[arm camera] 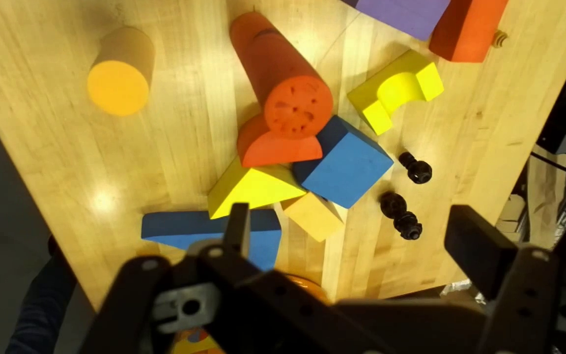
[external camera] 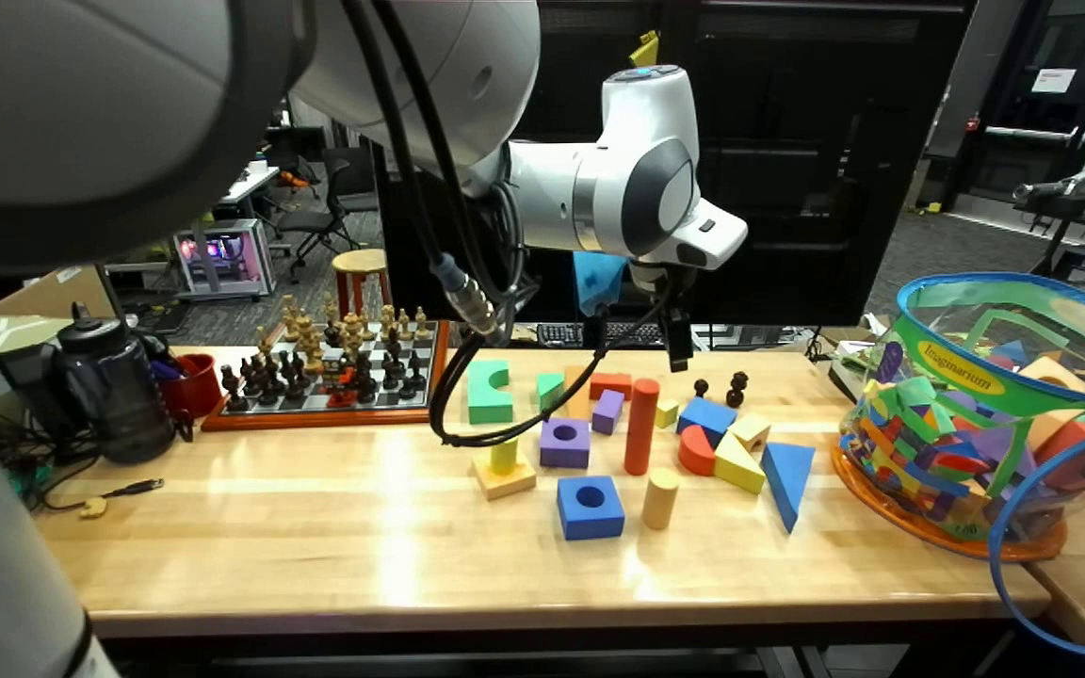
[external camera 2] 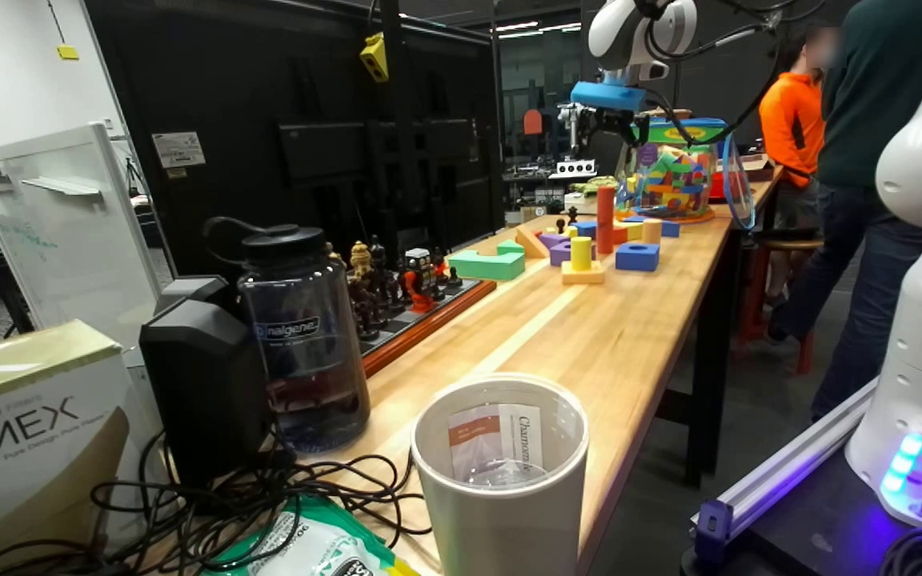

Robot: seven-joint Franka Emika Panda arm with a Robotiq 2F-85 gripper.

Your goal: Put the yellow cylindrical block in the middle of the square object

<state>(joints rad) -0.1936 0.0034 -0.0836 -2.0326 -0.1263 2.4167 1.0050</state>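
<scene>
White round cup (external camera 2: 501, 532), foremost in an exterior view; beyond, we see the yellow cylindrical block (external camera 2: 580, 254) upright, centred on the square tan block (external camera 2: 582, 278); black gripper (arm camera: 353, 227) released, jaws apart.

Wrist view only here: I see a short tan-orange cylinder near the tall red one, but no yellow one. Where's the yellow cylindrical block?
Observer: Out of your frame. In both exterior views, the yellow cylindrical block stands upright on the tan square block.
Operator: Central, or over an edge?
Observer: Roughly central, as far as I can judge; whether it sits in a hole I can't tell.
Operator: Any close neighbour?
Observer: Yes: in an exterior view, the purple block with a round hole is just right of the tan square block.
</scene>
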